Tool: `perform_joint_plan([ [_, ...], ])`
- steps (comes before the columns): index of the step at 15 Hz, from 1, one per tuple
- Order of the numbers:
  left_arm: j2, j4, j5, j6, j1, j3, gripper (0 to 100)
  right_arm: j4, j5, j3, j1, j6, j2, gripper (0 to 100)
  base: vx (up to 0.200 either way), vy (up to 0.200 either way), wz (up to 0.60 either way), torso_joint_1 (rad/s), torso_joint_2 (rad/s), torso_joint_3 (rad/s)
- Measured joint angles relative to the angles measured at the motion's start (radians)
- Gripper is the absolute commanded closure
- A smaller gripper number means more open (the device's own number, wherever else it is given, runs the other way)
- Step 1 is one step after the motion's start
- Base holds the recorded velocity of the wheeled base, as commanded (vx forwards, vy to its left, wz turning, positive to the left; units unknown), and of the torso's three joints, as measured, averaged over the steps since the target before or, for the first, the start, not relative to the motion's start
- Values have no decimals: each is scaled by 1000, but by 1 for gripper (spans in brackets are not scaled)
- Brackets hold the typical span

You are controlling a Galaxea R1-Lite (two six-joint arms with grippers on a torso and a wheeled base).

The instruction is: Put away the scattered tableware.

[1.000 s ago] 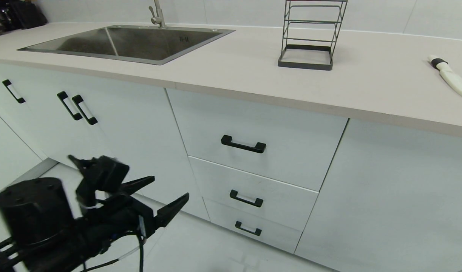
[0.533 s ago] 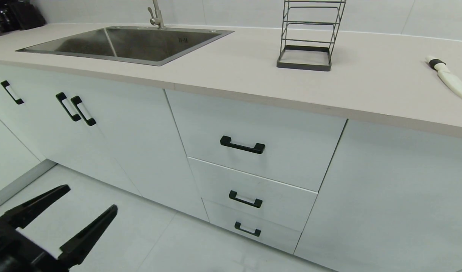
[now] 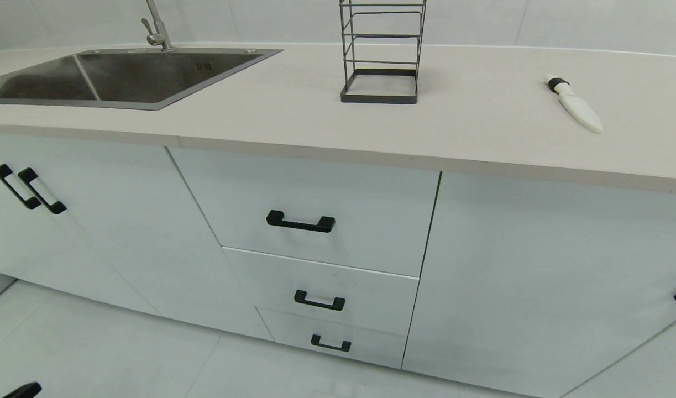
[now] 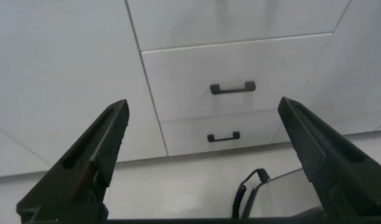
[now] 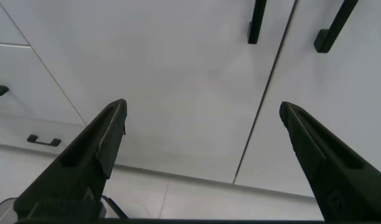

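Observation:
A white knife (image 3: 574, 104) with a black band lies on the beige counter (image 3: 470, 141) at the right. A black wire rack (image 3: 380, 55) stands empty at the middle back. My left gripper (image 4: 203, 104) hangs low in front of the drawer stack, open, with nothing between its fingers; a dark tip (image 3: 22, 390) of it pokes in at the head view's bottom left corner. My right gripper (image 5: 203, 106) is open too and holds nothing, facing white cabinet doors near the floor.
A steel sink (image 3: 116, 77) with a tap sits at the back left. Below the counter are three shut drawers with black handles, top (image 3: 300, 222), middle (image 3: 319, 301) and bottom (image 3: 330, 344). White cabinet doors flank them above a tiled floor.
The head camera has turned right, so everything sits further left. My left gripper has risen a little and shifted, almost out of the head view, still open.

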Motion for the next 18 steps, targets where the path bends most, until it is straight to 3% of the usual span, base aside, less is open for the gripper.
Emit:
perform_joint_plan([
  [1,-78,100,2,18,5,6,0,0,2,0,0,0,0,0,0,0,-600,-2,7,2],
  [3,-177,200,10,47,27,14,0,0,1,0,0,2,0,0,0,0,-600,-2,5,2],
  [6,-266,236,37,58,139,18,0,-1,0,0,0,3,0,0,0,0,-400,3,2,5],
  [8,-310,264,69,49,148,20,0,-1,1,0,0,2,0,0,0,0,0,0,0,0],
  [12,-341,265,72,37,151,20,0,-2,0,0,0,1,0,0,0,0,0,0,0,0],
  [14,-343,267,76,17,151,19,0,-1,0,0,0,1,0,0,0,0,0,0,0,0],
  [16,-345,268,107,-26,150,19,0,-2,0,0,0,1,0,0,200,0,0,5,0,2],
  [18,-345,268,119,-40,151,19,0,-2,0,0,0,1,0,0,100,0,0,1,1,4],
])
